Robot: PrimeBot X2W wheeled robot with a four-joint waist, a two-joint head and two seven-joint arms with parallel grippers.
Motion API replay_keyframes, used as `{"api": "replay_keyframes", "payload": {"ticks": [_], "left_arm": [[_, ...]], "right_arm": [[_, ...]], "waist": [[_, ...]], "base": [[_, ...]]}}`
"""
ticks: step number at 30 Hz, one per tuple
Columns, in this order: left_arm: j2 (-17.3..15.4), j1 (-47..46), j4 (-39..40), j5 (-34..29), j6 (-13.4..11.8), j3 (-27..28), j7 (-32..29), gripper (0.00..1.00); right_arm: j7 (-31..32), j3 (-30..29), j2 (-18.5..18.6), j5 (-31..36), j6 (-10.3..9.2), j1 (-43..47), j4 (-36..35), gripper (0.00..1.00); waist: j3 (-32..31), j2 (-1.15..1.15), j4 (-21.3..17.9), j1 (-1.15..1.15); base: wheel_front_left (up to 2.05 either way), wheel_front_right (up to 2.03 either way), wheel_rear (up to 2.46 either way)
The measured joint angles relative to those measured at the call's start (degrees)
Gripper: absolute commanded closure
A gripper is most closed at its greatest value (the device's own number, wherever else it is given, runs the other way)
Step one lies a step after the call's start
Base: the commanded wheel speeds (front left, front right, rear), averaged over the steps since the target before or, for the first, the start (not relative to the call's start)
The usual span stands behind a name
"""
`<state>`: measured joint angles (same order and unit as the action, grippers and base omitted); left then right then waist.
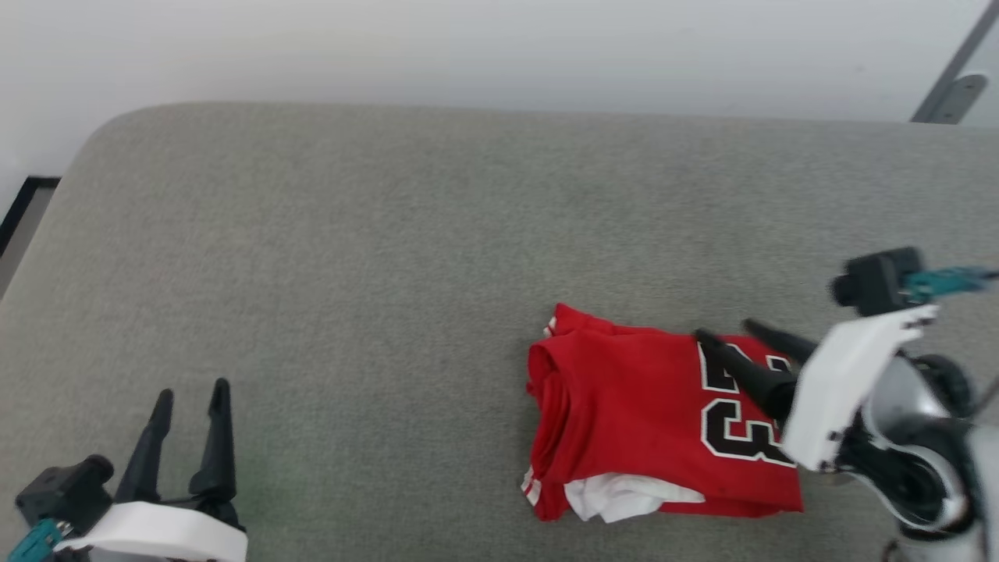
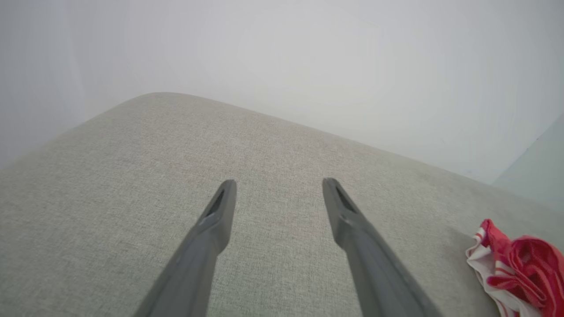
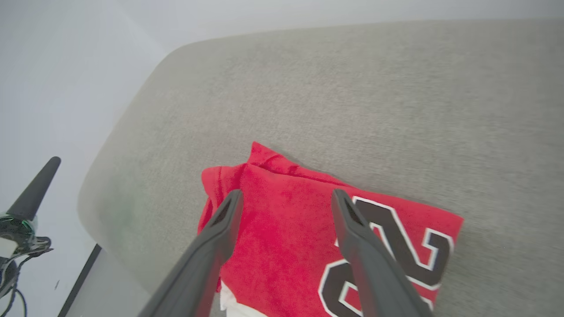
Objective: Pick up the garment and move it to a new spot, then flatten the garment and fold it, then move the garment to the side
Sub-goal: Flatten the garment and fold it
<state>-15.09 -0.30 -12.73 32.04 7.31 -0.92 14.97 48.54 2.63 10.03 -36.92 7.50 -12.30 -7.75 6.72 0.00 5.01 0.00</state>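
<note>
The left fingers (image 1: 218, 421) are spread, with nothing between them. They hover over bare grey desk (image 1: 390, 273), and in the left wrist view the fingers (image 2: 220, 211) point across the cloth-covered desk (image 2: 132, 176) toward its rounded far corner and a pale wall. The garment (image 2: 515, 268) lies well off to their right there, showing as a bunched red edge with white and red-striped trim.

The right fingers (image 1: 741, 367) are also spread and grip nothing. They reach over the garment (image 1: 624, 406), with their tips above its right part, at the black, white-outlined "23". In the right wrist view the fingers (image 3: 348, 215) straddle a stretch of plain red cloth. One finger sits over the garment's (image 3: 282, 246) folded red edge and the other over the start of the printed number. Whether the tips touch the cloth or hang just above it I cannot tell.

The garment lies folded into a compact, roughly square packet on the desk (image 3: 352, 88), directly under and ahead of the right fingers and well apart from the left ones. A bit of white cloth pokes out along its near edge, below the right fingers, and striped trim shows at the corners that face the left fingers.
</note>
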Motion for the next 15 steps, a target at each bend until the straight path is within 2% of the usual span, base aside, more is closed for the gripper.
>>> {"api": "replay_keyframes", "payload": {"ticks": [6,15], "left_arm": [[-0.36,2.08,1.12,-1.30,0.00,1.75,0.00,0.00],[-0.73,5.71,2.27,-3.93,0.00,3.16,0.00,0.00]], "right_arm": [[-9.34,-2.80,2.35,1.88,0.00,4.50,-3.69,0.00],[-27.82,-3.03,5.70,5.24,0.00,11.51,-1.29,0.00]], "waist": [[-1.84,0.00,-2.55,0.00],[-5.56,0.00,-5.80,0.00]], "base": [[0.00,0.00,0.00],[0.00,0.00,0.00]]}}
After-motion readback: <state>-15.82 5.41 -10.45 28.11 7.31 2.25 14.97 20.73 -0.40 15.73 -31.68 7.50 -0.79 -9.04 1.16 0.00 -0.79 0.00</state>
